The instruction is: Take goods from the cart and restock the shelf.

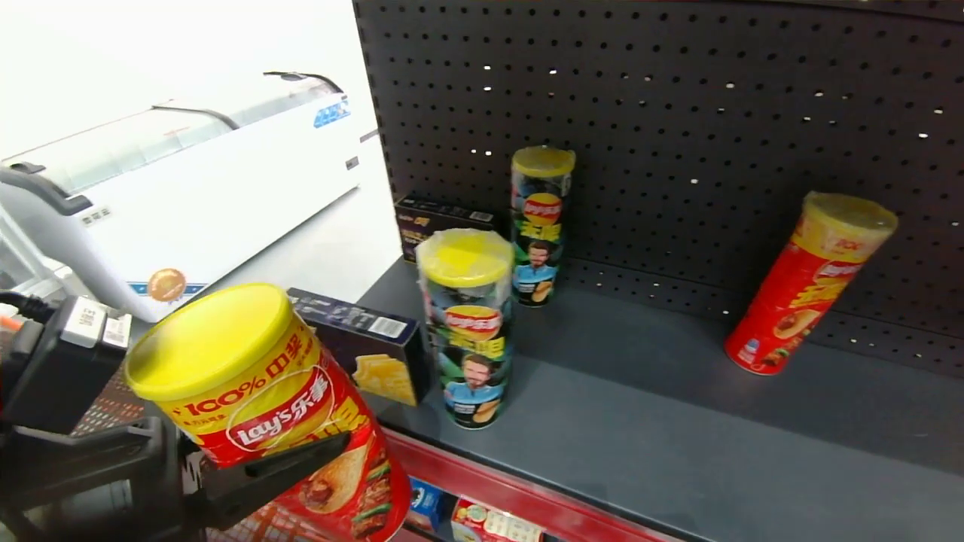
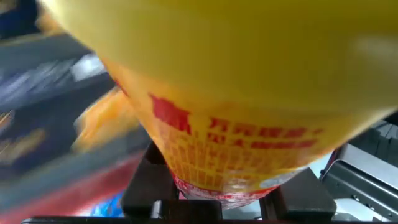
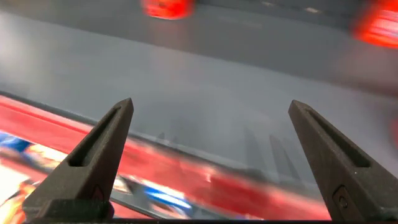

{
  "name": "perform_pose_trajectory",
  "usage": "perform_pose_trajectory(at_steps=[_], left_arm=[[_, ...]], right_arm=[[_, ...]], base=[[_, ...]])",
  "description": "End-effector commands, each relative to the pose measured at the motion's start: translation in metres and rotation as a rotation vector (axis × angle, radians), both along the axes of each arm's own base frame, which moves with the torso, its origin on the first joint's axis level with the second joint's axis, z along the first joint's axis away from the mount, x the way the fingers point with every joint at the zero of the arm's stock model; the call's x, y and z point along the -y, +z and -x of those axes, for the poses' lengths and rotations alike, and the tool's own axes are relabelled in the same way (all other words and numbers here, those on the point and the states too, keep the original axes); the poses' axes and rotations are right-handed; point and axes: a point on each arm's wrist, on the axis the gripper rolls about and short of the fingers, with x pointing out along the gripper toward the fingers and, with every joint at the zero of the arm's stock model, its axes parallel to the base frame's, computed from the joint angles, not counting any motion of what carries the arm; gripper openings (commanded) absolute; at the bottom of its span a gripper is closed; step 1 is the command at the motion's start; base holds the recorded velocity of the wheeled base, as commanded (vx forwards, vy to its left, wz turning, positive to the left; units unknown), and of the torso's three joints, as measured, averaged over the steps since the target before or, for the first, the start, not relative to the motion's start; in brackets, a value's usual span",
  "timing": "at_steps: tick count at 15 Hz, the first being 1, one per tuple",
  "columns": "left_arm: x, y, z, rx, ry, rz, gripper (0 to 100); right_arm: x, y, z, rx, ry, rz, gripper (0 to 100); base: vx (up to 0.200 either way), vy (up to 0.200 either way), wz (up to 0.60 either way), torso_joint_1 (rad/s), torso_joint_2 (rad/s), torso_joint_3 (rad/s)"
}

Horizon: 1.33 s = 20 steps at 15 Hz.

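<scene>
My left gripper point(image 1: 248, 467) is shut on a red chip can with a yellow lid point(image 1: 256, 399), held tilted at the lower left, just off the front left corner of the grey shelf point(image 1: 678, 421). In the left wrist view the same can point(image 2: 236, 118) sits between the black fingers point(image 2: 146, 186). Two green chip cans stand on the shelf, one near the front point(image 1: 467, 331) and one behind it point(image 1: 538, 226). A red chip can point(image 1: 809, 282) stands in front of the pegboard at the right. My right gripper point(image 3: 211, 155) hangs open over the shelf's red front edge point(image 3: 186, 180).
Two dark boxes lie at the shelf's left end, one by the held can point(image 1: 369, 350) and one at the back point(image 1: 440, 222). Black pegboard point(image 1: 715, 113) backs the shelf. A white chest freezer point(image 1: 188, 181) stands to the left. Packaged goods point(image 1: 482, 519) show on the shelf below.
</scene>
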Motion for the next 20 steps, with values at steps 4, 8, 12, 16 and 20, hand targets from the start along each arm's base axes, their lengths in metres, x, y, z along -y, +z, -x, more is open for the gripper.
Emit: perform_pose_trajectory(at_steps=[4,8,12,16,20], left_arm=[[0.0004,-0.0014,-0.0011,-0.007,0.000,-0.003,0],[-0.0003,-0.0014,-0.0015,-0.009,0.006,-0.002,0],[-0.0008,-0.0012,-0.0014,-0.007,0.010,-0.002,0],[-0.0011,-0.0012,-0.0008,-0.006,0.010,-0.001,0],[-0.0016,-0.0018,-0.0005,-0.007,0.014,-0.002,0]], right_arm=[[0.0000,0.0001,-0.0001,-0.001,0.000,0.000,100],[0.0000,0.0001,-0.0001,-0.001,0.000,0.000,100],[0.0000,0.0001,-0.0001,-0.001,0.000,0.002,100],[0.0000,0.0001,-0.0001,-0.001,0.000,0.003,100],[0.0000,0.0001,-0.0001,-0.001,-0.003,0.002,100]], base=[[0.000,0.000,-0.60,0.002,0.00,0.002],[0.000,0.000,-0.45,0.001,0.00,0.001],[0.000,0.000,0.00,0.000,0.00,0.000],[0.000,0.000,0.00,0.000,0.00,0.000],[0.000,0.000,0.30,0.001,0.00,-0.001]])
